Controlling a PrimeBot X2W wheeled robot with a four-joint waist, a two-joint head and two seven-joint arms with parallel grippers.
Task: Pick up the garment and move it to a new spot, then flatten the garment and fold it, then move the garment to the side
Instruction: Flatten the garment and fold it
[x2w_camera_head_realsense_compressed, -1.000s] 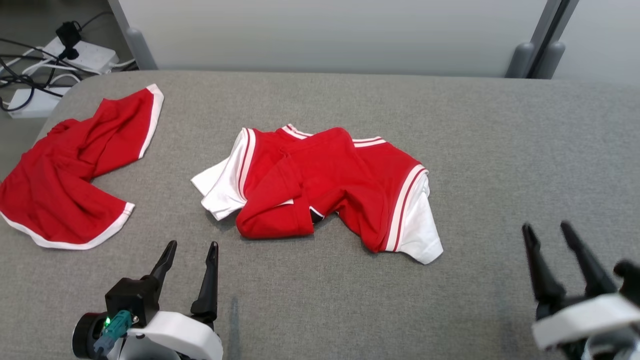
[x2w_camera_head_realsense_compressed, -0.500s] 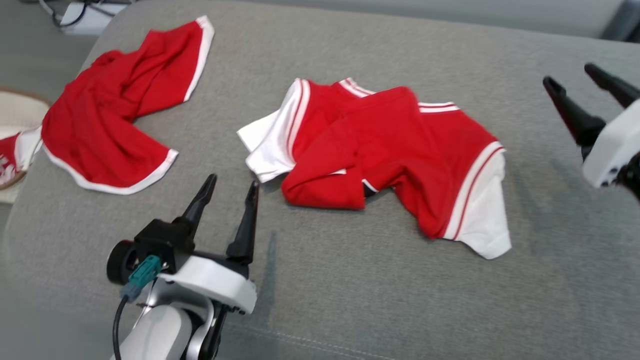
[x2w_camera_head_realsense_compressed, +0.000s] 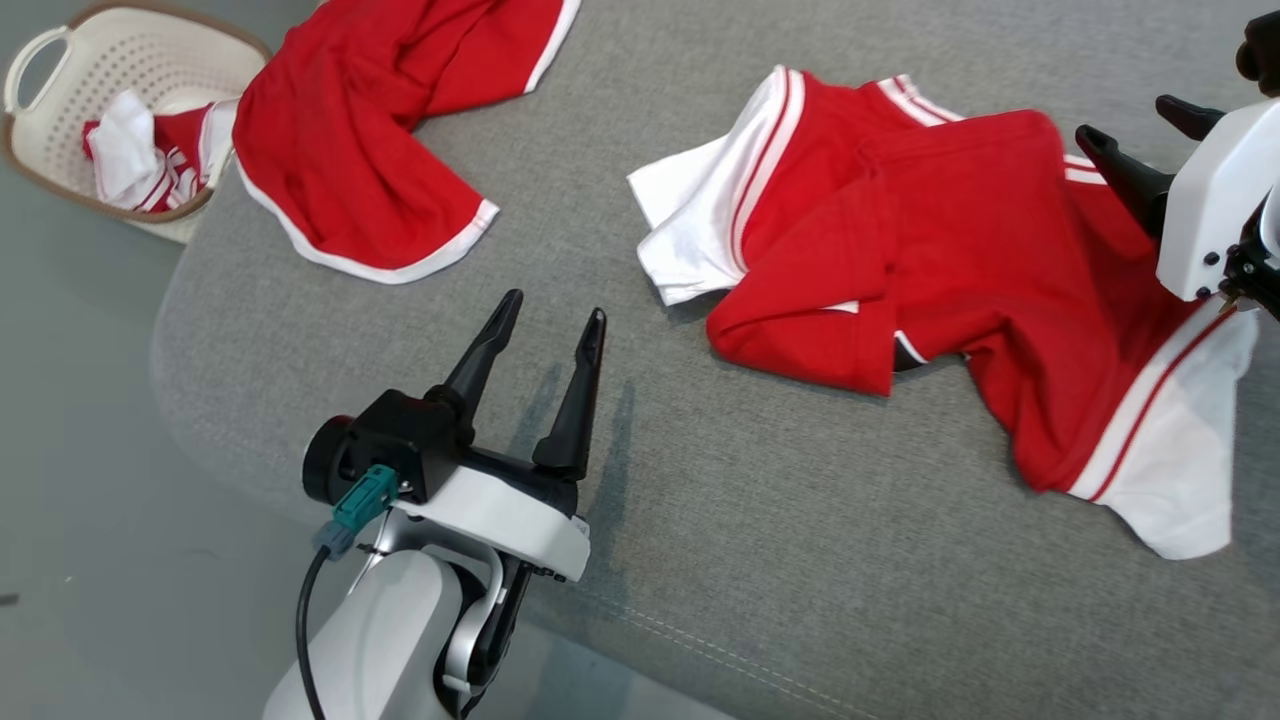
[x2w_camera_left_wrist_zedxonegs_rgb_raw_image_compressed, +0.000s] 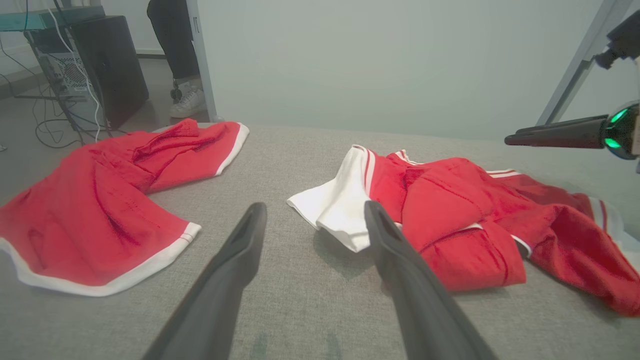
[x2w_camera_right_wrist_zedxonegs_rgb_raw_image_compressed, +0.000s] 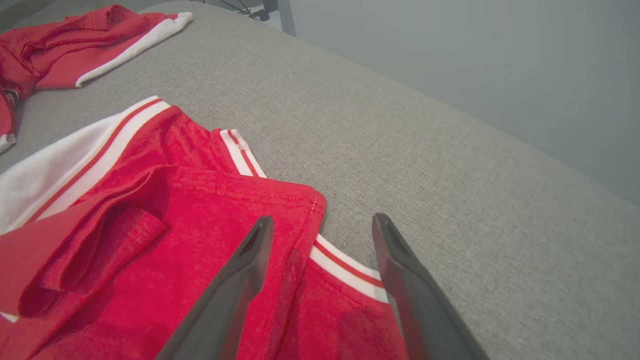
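The garment (x2w_camera_head_realsense_compressed: 930, 250) is a crumpled red shirt with white, striped sleeves, lying on the grey padded table (x2w_camera_head_realsense_compressed: 800, 560). My right gripper (x2w_camera_head_realsense_compressed: 1125, 118) hangs open just above its far right part; in the right wrist view the fingers (x2w_camera_right_wrist_zedxonegs_rgb_raw_image_compressed: 322, 219) straddle a folded red edge and a striped band of the shirt (x2w_camera_right_wrist_zedxonegs_rgb_raw_image_compressed: 175, 210), with nothing held. My left gripper (x2w_camera_head_realsense_compressed: 555, 305) stands open over bare table near the front left. In its wrist view (x2w_camera_left_wrist_zedxonegs_rgb_raw_image_compressed: 315, 206) the white sleeve of the shirt (x2w_camera_left_wrist_zedxonegs_rgb_raw_image_compressed: 450, 200) lies just beyond the fingertips.
A second red piece with white trim (x2w_camera_head_realsense_compressed: 370, 130) lies at the table's far left corner. Beside it on the floor stands a cream laundry basket (x2w_camera_head_realsense_compressed: 60, 80) holding more clothes. The table's rounded edge runs close to my left arm. A person's feet (x2w_camera_left_wrist_zedxonegs_rgb_raw_image_compressed: 187, 102) and a computer tower (x2w_camera_left_wrist_zedxonegs_rgb_raw_image_compressed: 105, 60) are behind.
The head camera has swung down and to the left. My right gripper has come from the bare table at the front right to above the shirt's right side. Both grippers stay open.
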